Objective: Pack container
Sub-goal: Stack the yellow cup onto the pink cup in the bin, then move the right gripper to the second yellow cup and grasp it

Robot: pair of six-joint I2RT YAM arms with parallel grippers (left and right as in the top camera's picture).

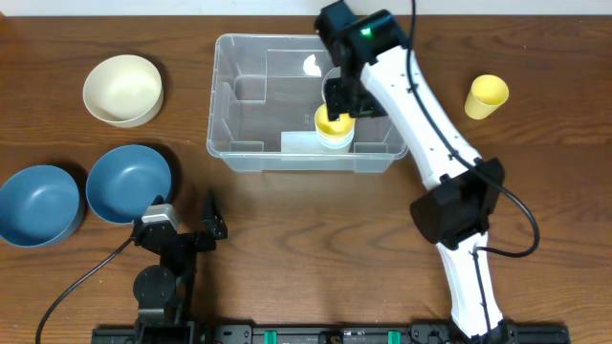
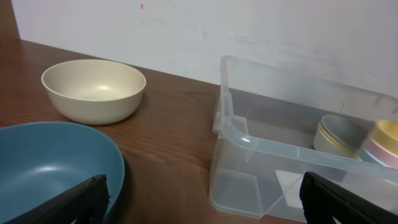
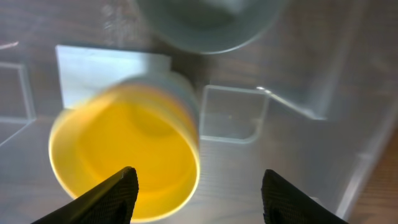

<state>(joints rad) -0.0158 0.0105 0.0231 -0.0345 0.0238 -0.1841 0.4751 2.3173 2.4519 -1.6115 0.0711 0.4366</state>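
Glossy yellow cup [image 3: 124, 162] (round) in clear container [image 1: 253, 124].

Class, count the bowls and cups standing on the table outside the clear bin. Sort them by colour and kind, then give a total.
Blue bowls: 2
Cream bowl: 1
Yellow cup: 1
Total: 4
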